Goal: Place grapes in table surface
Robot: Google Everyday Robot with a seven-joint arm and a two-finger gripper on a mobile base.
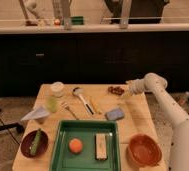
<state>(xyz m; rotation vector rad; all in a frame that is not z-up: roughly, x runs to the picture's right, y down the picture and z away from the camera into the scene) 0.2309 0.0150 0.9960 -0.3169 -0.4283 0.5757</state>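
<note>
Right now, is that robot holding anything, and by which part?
It holds nothing: the gripper sits right beside the grapes, which lie on the table surface.
</note>
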